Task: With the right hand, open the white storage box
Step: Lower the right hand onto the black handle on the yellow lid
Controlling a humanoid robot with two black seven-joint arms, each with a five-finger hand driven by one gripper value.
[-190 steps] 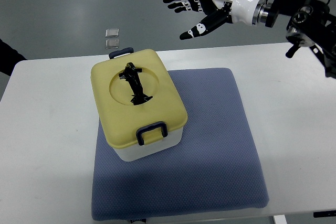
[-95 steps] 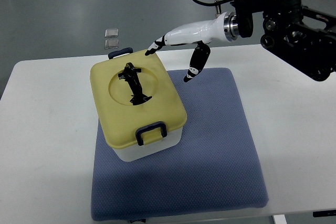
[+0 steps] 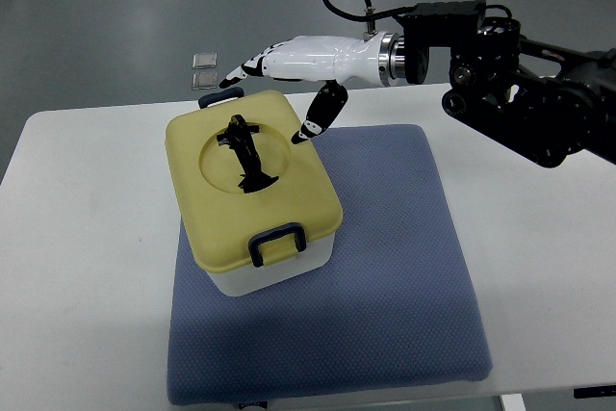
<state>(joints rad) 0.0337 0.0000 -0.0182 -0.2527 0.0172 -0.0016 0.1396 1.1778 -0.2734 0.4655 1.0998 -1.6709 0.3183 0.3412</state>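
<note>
White storage box point(image 3: 274, 271) w/ pale yellow plastic lid point(image 3: 252, 180) sits on the left half of a blue-grey quilted fabric mat point(image 3: 385, 286), which lies on a white rectangular table point(image 3: 87, 267). Near to far: at the box's 6 o'clock edge a dark blue plastic latch point(image 3: 277, 243) is down over the lid rim, so lid looks shut. Lid centre has a round recess w/ a black folding handle point(image 3: 248, 154) lying flat in it. At 12 o'clock edge, a second dark blue latch point(image 3: 220, 96) pokes out behind the lid.

Right hand point(image 3: 289, 69), white shell w/ black fingertips, hovers over the far side of the box, approx 12–1 o'clock. Fingers are loosely spread, holding nothing; thumb point(image 3: 318, 117) hangs down toward the lid's 2 o'clock edge, the other fingers point left over the rear latch. Can't tell if any tip touches. Left arm not seen.

Beyond the table, at 11 o'clock, two small clear square items point(image 3: 204, 68) lie on the grey floor.

Step, by my read: reach phase, no grip yet. Next move prob. takes the hand to the black handle at the lid's centre, before lifting lid.
</note>
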